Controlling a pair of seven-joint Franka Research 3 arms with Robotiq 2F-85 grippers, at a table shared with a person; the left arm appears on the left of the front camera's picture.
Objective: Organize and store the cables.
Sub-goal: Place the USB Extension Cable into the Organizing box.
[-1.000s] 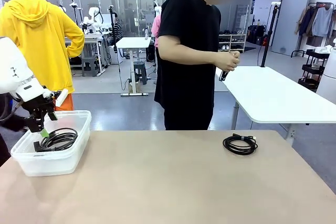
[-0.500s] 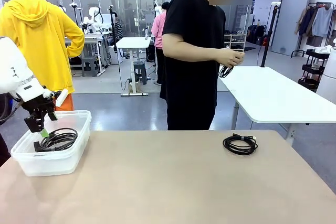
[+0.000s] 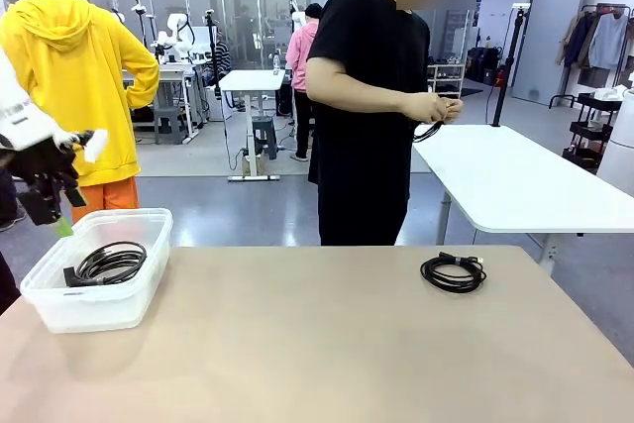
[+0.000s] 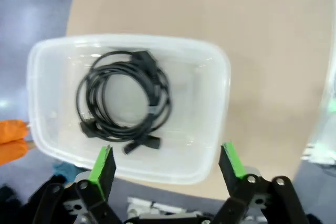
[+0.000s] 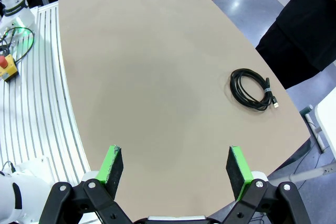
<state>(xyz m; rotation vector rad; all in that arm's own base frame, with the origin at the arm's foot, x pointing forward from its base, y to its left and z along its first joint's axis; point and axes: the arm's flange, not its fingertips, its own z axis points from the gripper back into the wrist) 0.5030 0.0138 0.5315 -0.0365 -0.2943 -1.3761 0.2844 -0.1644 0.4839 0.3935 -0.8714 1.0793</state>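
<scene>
Lifted out of the bin (image 3: 91,310), the left pincer (image 4: 168,162) is held spread and empty, one cable (image 3: 109,263) left inside, another cable (image 3: 453,272) on the surface (image 3: 297,344).

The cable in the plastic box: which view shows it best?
The left wrist view: it looks straight down on the whole coil. The front view gives it small, from the side, inside the box.

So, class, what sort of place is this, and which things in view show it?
Probably a robotics lab or workshop: a hall with white work tables, a red emergency-stop button, and the open left gripper over a clear bin holding a coiled cable.
</scene>
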